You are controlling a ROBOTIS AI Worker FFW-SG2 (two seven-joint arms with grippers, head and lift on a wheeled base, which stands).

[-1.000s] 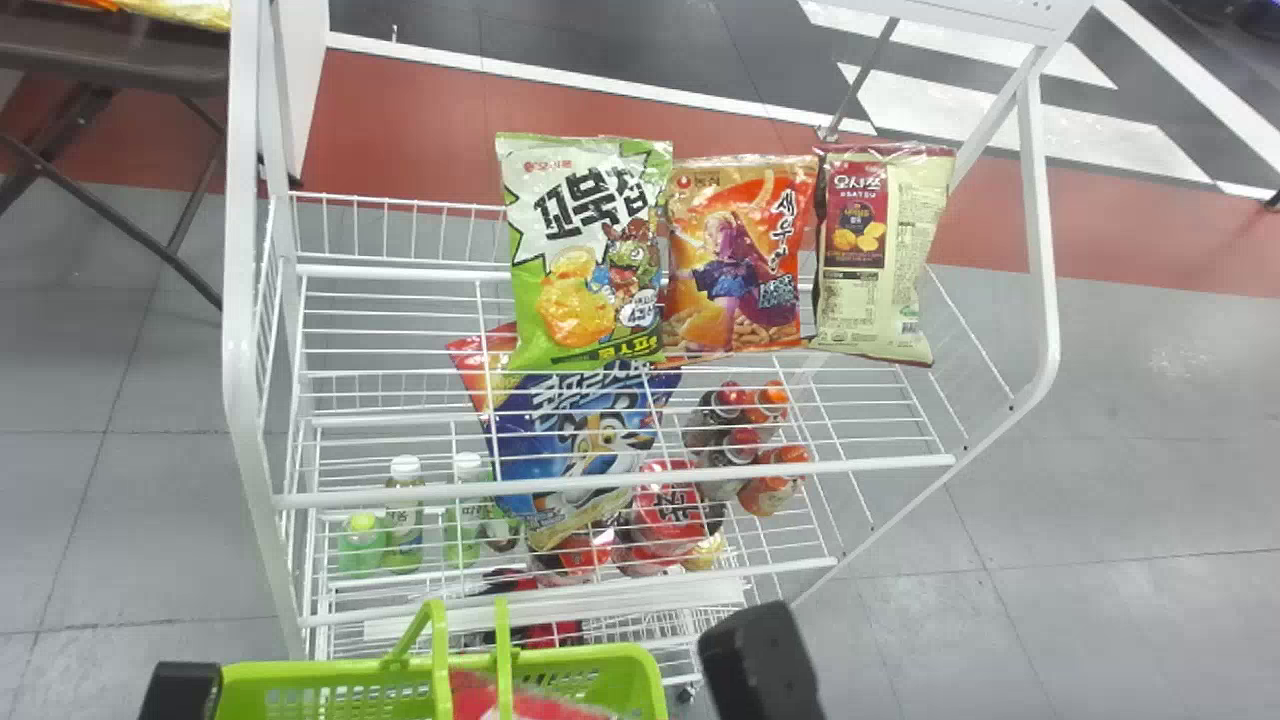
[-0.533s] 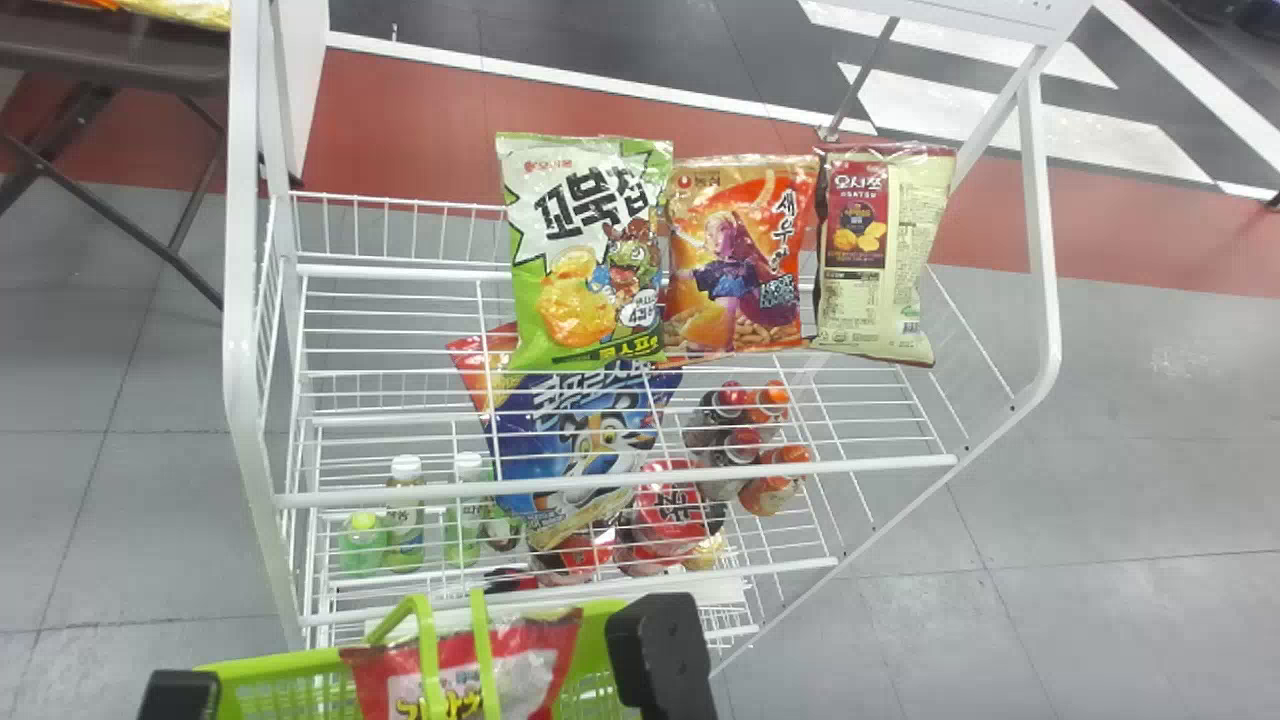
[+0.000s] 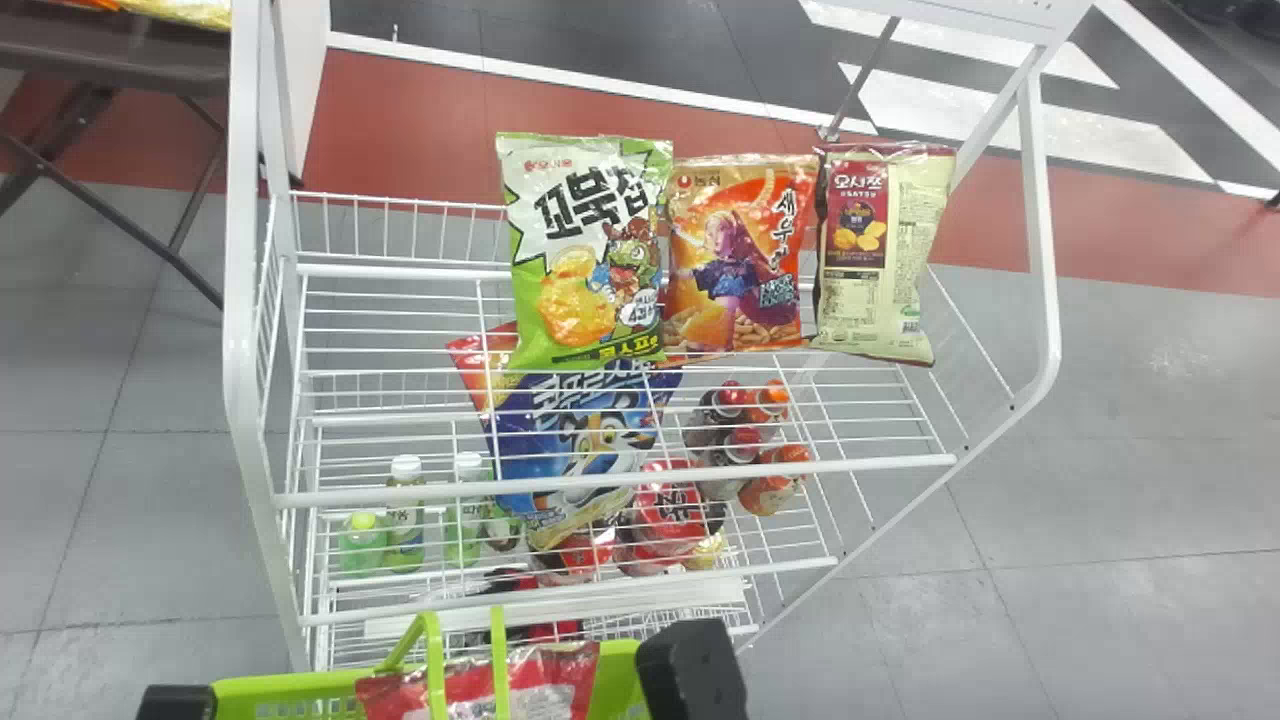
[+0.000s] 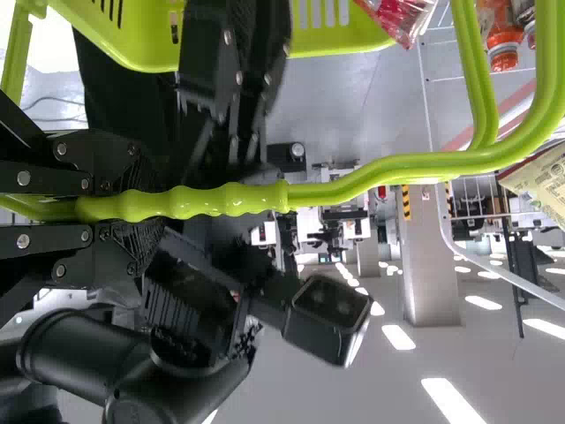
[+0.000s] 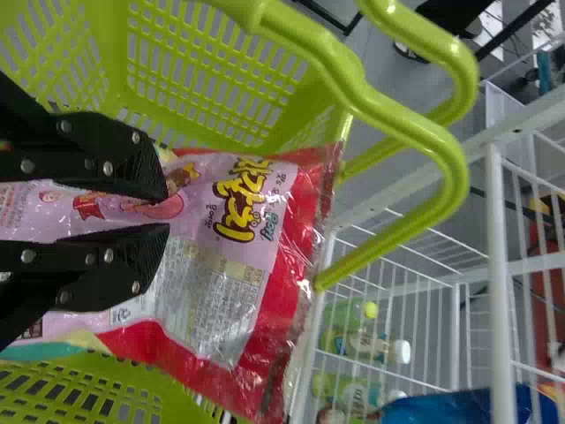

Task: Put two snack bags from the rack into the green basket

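Note:
At the bottom left of the head view is my left gripper (image 3: 178, 702); my right gripper (image 3: 690, 668) is by the right end of the green basket (image 3: 290, 684). The left wrist view has my left gripper (image 4: 132, 205) shut around a handle (image 4: 234, 198) of the basket. A red and pink snack bag (image 3: 530, 688) lies behind the handles at the basket. In the right wrist view my right gripper (image 5: 168, 210) is letting go of this snack bag (image 5: 221, 300) over the basket (image 5: 194, 79). On the white rack (image 3: 620, 482) stand a green bag (image 3: 585, 250), an orange bag (image 3: 735, 260) and a cream bag (image 3: 880, 255).
Below the rack's top shelf are a blue bag (image 3: 580, 440), green bottles (image 3: 405, 515), dark and orange bottles (image 3: 770, 480) and red packs (image 3: 668, 510). The rack's white side frame (image 3: 240, 300) rises at the left. A dark table (image 3: 110, 55) stands farther left.
Compared with a second ago, my right gripper is farther left and more of the red and pink bag shows. The basket rose and shifted left, then came partly back down.

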